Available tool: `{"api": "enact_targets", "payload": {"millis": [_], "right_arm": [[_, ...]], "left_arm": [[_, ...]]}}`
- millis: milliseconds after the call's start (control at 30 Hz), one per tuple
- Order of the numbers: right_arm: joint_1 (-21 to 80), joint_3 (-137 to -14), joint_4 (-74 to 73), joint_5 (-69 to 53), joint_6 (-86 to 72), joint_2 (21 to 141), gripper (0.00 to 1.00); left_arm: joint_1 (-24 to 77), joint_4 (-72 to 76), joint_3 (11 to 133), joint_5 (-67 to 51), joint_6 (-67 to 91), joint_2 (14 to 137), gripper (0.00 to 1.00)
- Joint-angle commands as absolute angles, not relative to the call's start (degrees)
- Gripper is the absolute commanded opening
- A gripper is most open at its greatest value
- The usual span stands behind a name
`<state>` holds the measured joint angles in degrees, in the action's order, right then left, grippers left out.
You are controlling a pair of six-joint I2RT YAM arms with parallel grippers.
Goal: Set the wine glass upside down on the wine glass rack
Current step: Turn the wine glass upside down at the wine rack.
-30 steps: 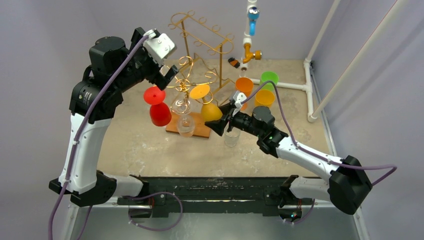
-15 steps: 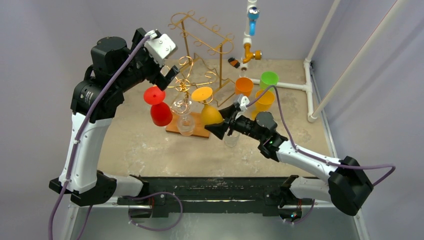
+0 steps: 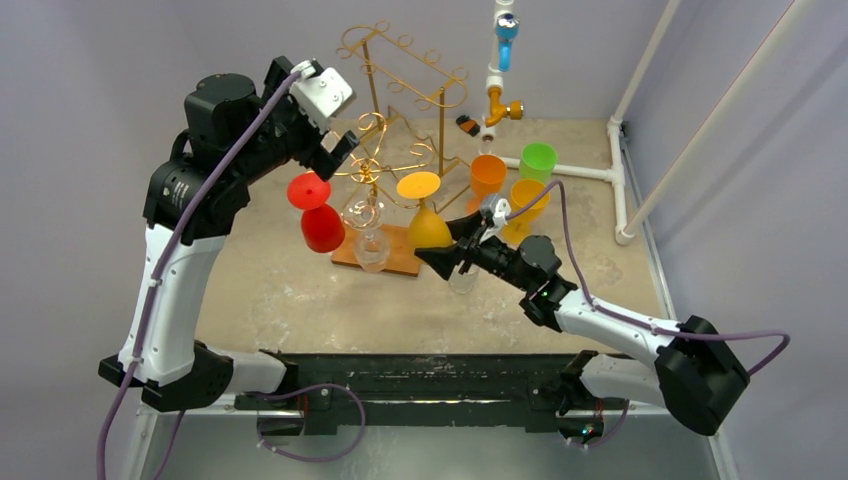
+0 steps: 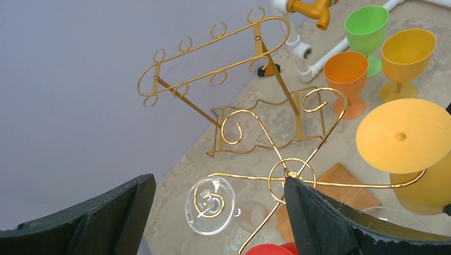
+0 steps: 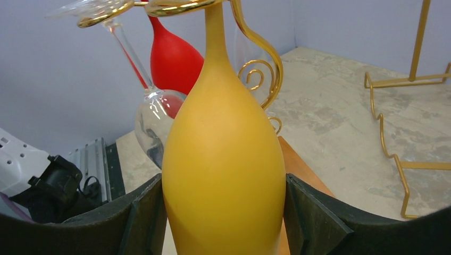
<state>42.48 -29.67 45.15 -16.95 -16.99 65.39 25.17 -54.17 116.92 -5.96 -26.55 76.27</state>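
Wine glass (image 5: 223,159) bowl held in the right gripper's (image 5: 223,183) half-open jaws.

Robot lab: walled test table (image 3: 300,290), PVC pipes (image 3: 618,180)

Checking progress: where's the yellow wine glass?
Top view, centre: yellow wine glass inverted on the gold rack, right of clear glass, held by right gripper.

Black-and-white jointed arms (image 3: 170,290), purple cables (image 3: 103,435), black wedge-shaped tool fingers (image 4: 324,223).
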Motion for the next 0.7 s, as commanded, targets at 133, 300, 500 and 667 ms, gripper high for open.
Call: {"api": "enact_targets", "payload": {"millis": [133,300,500,667], "right_arm": [[42.7,-29.78,50.66,-13.08,-20.14,69.13,0.99],[42.64,-29.8,49.58,-12.3,-19.6,67.83,0.99],[42.67,-29.79,41.92,-11.06,-16.92,61.08,0.99],[42.63,-31.26,29.4,-9.83,-15.96,51.37,0.99]], "left_arm": [[25.4,-56.71,115.87,1.89,-23.97,75.99,1.0],[25.4,-56.45,114.81,1.77,-24.11,75.89,1.0],[25.4,-55.29,111.89,0.62,-24.17,75.76,1.0],[25.4,-54.57,108.68,-1.19,-24.96,76.24,0.96]]}}
